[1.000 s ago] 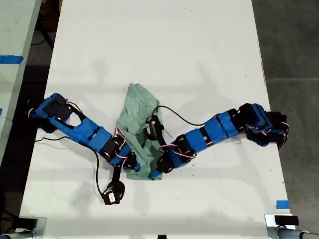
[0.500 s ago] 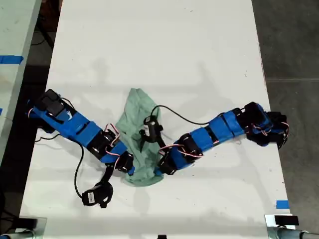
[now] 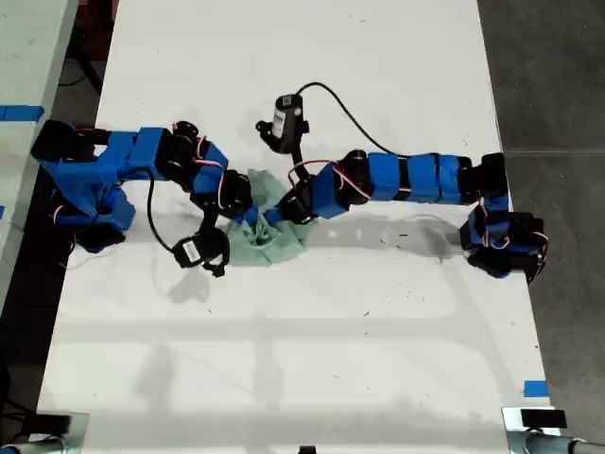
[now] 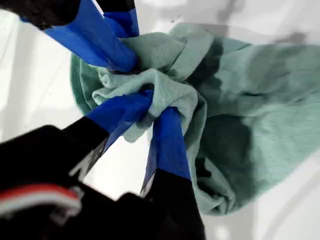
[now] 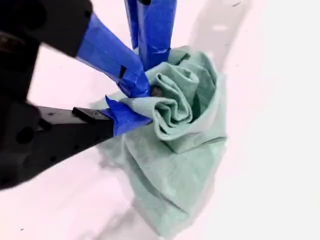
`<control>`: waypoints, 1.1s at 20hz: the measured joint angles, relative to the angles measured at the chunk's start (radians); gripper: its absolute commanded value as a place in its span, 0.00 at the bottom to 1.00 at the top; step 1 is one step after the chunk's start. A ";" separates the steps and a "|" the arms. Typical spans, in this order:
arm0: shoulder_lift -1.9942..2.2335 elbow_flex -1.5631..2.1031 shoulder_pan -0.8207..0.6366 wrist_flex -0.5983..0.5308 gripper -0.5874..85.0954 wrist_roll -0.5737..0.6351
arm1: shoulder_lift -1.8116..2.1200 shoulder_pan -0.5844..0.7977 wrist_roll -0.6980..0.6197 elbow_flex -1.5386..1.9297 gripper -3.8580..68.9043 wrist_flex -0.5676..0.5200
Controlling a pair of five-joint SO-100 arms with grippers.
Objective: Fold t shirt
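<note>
Presently the t shirt is lifted at least partly off the white table (image 3: 378, 359), bunched into a wrinkled bundle near the table's middle in the exterior view, between the two blue arms. My first gripper (image 4: 150, 107) has its jaws clamped on a gathered fold of cloth, and my second gripper (image 5: 137, 102) likewise pinches a rolled fold, the two meeting at the same bunch.

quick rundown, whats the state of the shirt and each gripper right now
t shirt: bunched up and lifted at least partly off the table, pinched from two sides
my first gripper: shut on a fold of the t shirt
my second gripper: shut on a bunched fold of the t shirt
</note>
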 measured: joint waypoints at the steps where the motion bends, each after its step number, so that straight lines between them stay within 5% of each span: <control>1: 0.034 0.049 -0.064 0.000 0.00 0.031 | 0.000 0.043 -0.017 0.000 0.08 0.000; 7: 0.132 0.311 -0.360 -0.051 0.00 0.193 | 0.000 0.252 -0.072 0.069 0.08 0.058; 12: -0.060 0.380 -0.383 -0.133 0.02 0.232 | 0.000 0.318 -0.067 0.299 0.09 0.005; 14: -0.112 0.380 -0.383 -0.137 0.34 0.238 | 0.000 0.318 -0.058 0.304 0.57 -0.003; 15: -0.115 0.380 -0.383 -0.130 0.39 0.250 | 0.000 0.319 -0.058 0.305 0.59 0.014; 22: 0.071 0.298 -0.462 0.052 0.33 0.341 | 0.043 0.322 -0.078 0.190 0.51 0.238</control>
